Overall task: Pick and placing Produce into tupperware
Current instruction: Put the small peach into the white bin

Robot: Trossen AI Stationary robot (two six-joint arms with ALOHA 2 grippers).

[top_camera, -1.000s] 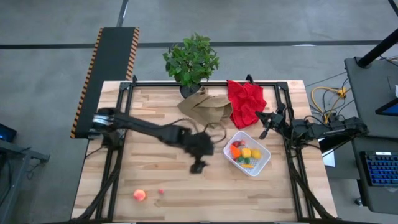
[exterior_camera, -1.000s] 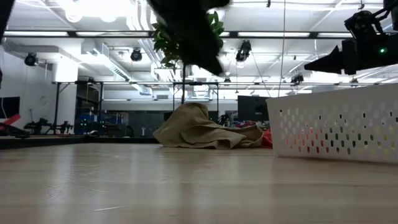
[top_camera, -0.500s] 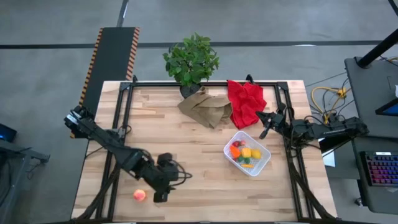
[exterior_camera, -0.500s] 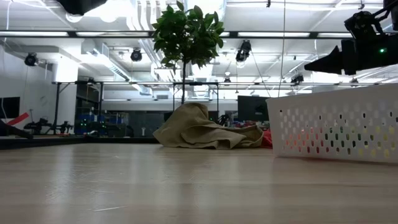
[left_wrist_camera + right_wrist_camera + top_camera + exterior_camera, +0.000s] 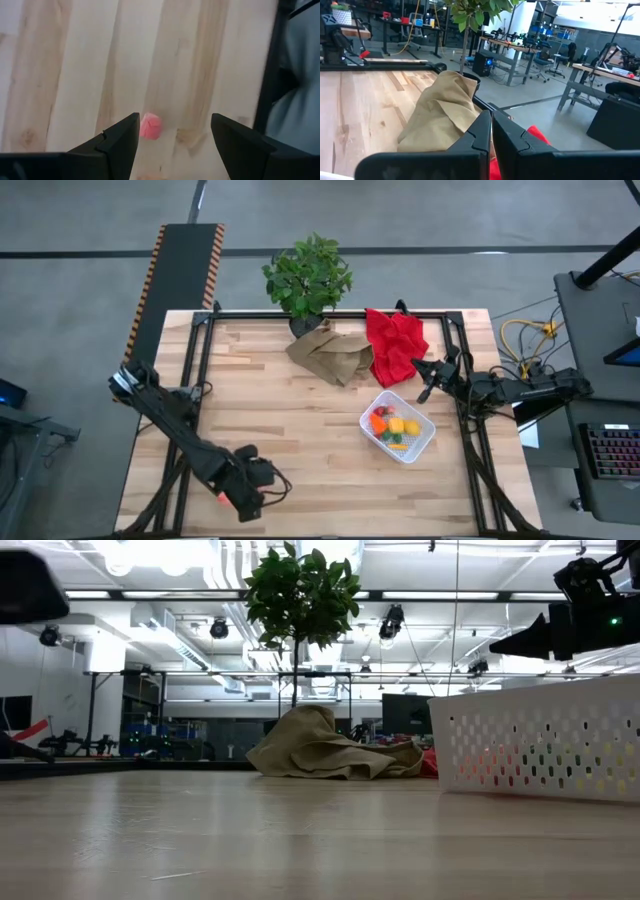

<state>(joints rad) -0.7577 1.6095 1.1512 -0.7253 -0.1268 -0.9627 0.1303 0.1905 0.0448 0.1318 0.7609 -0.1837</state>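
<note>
You're on the approach: your left claw (image 5: 172,145) hangs spread wide over the small red berry (image 5: 150,125) near the counter's (image 5: 300,410) front-left corner, so lower, close, then carry it to the tupperware (image 5: 424,442).

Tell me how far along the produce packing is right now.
Mostly done: several pieces of produce already lie in the tupperware. In hand: the left gripper is open over the near-left part of the table, with a small pink-red berry on the wood between its fingers, not yet grasped. A peach may be hidden beneath that arm. The right gripper waits shut near the red cloth.
</note>
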